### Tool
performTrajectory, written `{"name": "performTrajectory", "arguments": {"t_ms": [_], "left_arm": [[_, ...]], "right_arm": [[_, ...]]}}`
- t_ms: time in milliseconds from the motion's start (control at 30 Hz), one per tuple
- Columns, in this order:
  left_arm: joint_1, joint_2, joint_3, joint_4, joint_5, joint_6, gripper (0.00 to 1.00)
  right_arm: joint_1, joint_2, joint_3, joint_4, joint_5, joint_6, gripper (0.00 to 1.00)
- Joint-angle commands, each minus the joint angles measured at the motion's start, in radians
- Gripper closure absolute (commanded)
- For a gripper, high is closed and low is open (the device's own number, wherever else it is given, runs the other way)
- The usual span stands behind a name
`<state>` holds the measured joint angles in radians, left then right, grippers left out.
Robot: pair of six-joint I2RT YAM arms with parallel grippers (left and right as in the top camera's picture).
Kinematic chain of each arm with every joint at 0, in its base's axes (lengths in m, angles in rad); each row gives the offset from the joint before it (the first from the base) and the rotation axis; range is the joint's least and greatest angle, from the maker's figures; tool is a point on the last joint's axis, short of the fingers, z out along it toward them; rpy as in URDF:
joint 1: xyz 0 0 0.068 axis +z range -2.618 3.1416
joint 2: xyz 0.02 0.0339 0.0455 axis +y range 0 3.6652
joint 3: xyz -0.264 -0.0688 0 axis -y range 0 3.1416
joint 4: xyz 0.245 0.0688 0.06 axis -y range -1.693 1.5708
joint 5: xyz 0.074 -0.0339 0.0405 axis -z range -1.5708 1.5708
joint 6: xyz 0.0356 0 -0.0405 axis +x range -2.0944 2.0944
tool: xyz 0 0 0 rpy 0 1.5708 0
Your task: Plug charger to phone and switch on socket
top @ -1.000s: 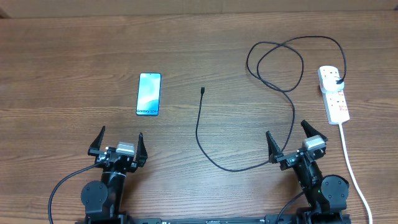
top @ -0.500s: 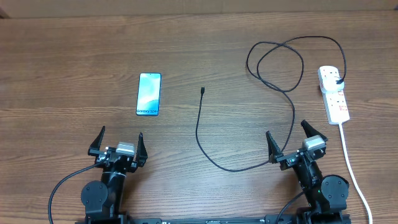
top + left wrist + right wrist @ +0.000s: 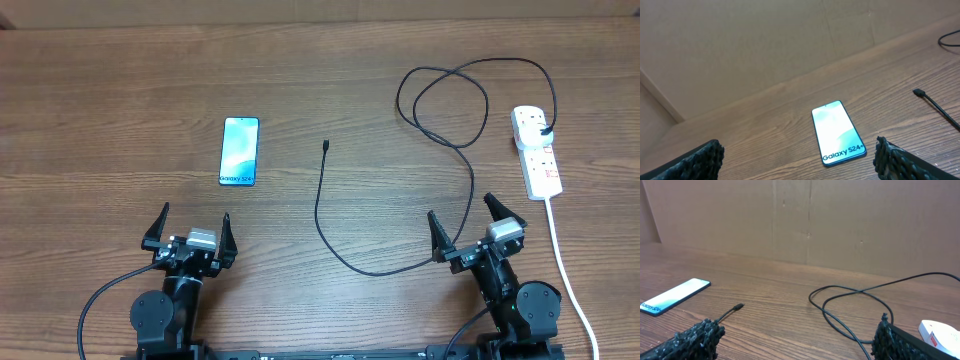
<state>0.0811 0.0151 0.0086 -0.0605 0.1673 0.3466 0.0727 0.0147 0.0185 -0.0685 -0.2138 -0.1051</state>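
The phone (image 3: 239,151) lies flat on the wooden table, screen up, left of centre; it also shows in the left wrist view (image 3: 837,132) and the right wrist view (image 3: 672,296). The black charger cable (image 3: 322,215) runs from its connector tip (image 3: 326,146) in a curve and loops to its plug (image 3: 544,131), seated in the white socket strip (image 3: 536,152). My left gripper (image 3: 190,232) is open and empty, near the front edge below the phone. My right gripper (image 3: 468,229) is open and empty, beside the cable and left of the strip's cord.
The strip's thick white cord (image 3: 566,265) runs down the right side to the table's front edge. A brown cardboard wall (image 3: 840,220) stands behind the table. The cable loops (image 3: 445,100) lie at the back right.
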Motion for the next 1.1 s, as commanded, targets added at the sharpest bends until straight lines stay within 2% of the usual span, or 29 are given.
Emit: {"name": "performTrajectory", "arguments": {"t_ms": [0,1067], "left_arm": [[0.005,-0.010,-0.004,-0.003,-0.010,-0.013,0.00],[0.005,-0.010,-0.004,-0.002,-0.021,-0.014,0.00]], "right_arm": [[0.006,-0.012,-0.011,0.007,-0.004,0.005,0.00],[0.006,-0.012,-0.011,0.007,-0.004,0.004,0.00]]}}
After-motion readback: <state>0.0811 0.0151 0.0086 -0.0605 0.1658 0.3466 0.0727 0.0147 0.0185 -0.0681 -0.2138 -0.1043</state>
